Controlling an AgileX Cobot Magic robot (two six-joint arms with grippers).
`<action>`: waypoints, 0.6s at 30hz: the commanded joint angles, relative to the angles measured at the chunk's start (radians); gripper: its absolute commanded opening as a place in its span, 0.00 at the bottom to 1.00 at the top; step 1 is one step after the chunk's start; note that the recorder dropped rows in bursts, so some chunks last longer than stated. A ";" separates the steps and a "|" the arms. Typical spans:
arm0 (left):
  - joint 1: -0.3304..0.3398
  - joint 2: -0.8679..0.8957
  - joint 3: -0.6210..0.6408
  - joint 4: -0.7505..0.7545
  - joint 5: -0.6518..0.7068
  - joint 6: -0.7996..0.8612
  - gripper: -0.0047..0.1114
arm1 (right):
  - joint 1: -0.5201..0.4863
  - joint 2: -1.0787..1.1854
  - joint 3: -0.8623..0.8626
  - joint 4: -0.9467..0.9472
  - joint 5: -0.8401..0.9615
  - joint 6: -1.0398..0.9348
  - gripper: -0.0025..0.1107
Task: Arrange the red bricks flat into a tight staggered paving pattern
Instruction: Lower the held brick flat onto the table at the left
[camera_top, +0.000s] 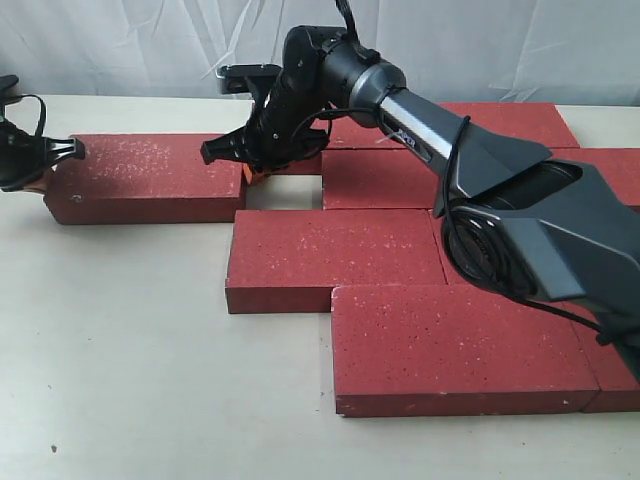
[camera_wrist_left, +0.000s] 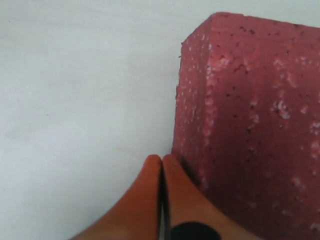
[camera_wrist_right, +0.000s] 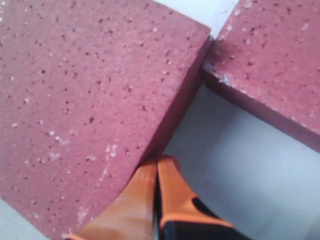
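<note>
Paving starts nearest the camera, where one of the red bricks (camera_top: 460, 345) lies flat toward the table's (camera_top: 130, 380) near right corner. Another (camera_top: 335, 255) sits behind it, shifted leftward so the joints stagger.

Farther back, a loose brick (camera_top: 150, 175) lies flat toward the left edge, in line with a laid brick (camera_top: 385, 178). A bare gap (camera_top: 283, 193) separates their ends.

The left gripper (camera_wrist_left: 161, 167) sits at the loose brick's outer end. Its orange fingertips (camera_wrist_left: 147, 190) are pressed together, holding nothing, and touch the foot of the end face. The right gripper (camera_wrist_right: 156, 170) is down in the gap at the opposite end, its fingertips (camera_wrist_right: 175, 187) likewise together against that end face.

The bricks are far too broad to pinch, so closed fingers probably serve as pushers. The left looks set to shove the brick toward the gap, while the right squares or checks it (it would have to leave the gap before the joint can close).

Beyond, the back row (camera_top: 500, 120) runs toward the far right corner, partly hidden by the arm.
</note>
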 joint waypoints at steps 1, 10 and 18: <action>-0.018 -0.005 -0.003 -0.047 0.026 -0.009 0.04 | 0.023 -0.003 -0.004 0.064 0.025 0.006 0.02; -0.018 -0.005 -0.003 -0.040 -0.006 -0.009 0.04 | 0.023 -0.003 -0.004 0.061 0.092 0.033 0.02; 0.010 -0.008 -0.025 -0.040 0.031 -0.009 0.04 | 0.023 -0.003 -0.004 0.096 0.088 0.033 0.02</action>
